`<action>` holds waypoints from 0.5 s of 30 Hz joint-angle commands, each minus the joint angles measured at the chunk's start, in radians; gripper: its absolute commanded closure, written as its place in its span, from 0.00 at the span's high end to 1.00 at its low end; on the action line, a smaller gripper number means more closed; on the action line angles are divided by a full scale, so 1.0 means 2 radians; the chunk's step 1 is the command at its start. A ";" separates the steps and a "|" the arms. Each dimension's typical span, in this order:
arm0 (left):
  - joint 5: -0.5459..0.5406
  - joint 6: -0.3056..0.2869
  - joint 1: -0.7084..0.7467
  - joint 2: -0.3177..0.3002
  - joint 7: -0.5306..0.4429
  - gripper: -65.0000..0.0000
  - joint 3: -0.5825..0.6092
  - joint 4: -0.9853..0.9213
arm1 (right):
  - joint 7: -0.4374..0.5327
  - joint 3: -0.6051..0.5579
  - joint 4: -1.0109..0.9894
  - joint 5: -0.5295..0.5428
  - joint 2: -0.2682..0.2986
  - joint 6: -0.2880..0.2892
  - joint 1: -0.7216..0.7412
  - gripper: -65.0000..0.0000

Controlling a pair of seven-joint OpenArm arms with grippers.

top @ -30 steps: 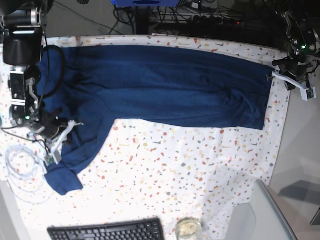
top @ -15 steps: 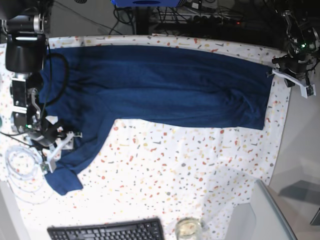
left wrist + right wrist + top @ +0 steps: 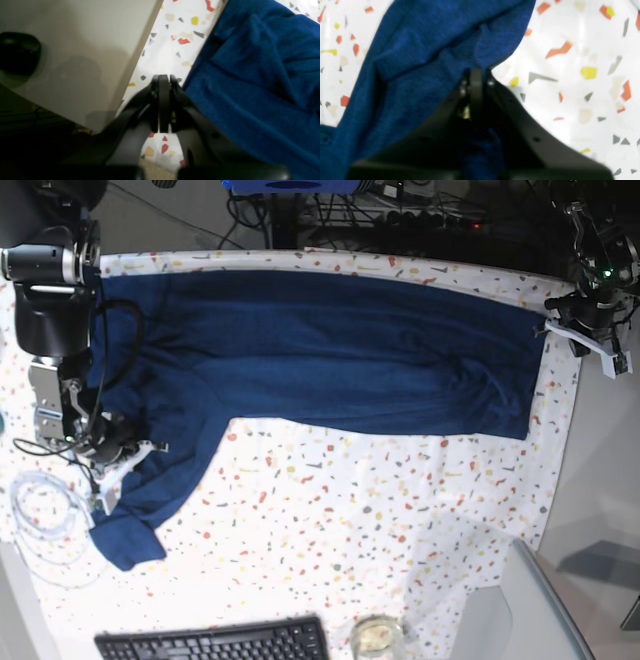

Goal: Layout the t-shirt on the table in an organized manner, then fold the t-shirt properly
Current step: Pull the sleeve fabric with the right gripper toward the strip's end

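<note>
Right claw (image 3: 476, 72): jaws clenched together in the right wrist view, with dark navy-blue fabric of the t-shirt (image 3: 330, 355) bunched at and below the tips; whether a fold is actually pinched is hard to tell, since the claw body hides the contact. From the base view this claw (image 3: 128, 455) sits at 9 o'clock on the sleeve, its tips too small to read. Left claw (image 3: 161, 80): jaws pressed flat, nothing between them, over the white terrazzo-speckled tabletop (image 3: 172, 47), with the shirt's hem just to its 3 o'clock, apart. Only the left wrist and base views show the plain grey surface (image 3: 75, 50) beside the cloth. Base view alone shows the whole shirt spread across the tabletop's 12 o'clock side, one sleeve trailing toward 7 o'clock, plus a black keyboard (image 3: 215, 642), cut off at 6 o'clock.
</note>
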 commanded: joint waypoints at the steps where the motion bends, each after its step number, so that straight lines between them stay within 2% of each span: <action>1: -0.001 0.001 -0.002 -0.008 -0.010 0.00 -0.003 0.007 | 0.010 0.001 0.012 0.004 0.005 0.002 0.012 0.01; 5: 0.002 0.001 -0.009 -0.008 -0.010 0.00 -0.003 0.006 | 0.007 0.001 0.063 0.004 0.005 0.002 -0.013 0.00; 9: 0.003 0.001 -0.012 -0.008 -0.010 0.00 -0.003 0.006 | -0.037 0.001 0.130 0.004 0.004 0.002 -0.042 0.00; 15: 0.003 0.001 -0.014 -0.008 -0.010 0.00 -0.003 0.007 | -0.064 0.001 0.222 0.006 -0.001 0.002 -0.094 0.00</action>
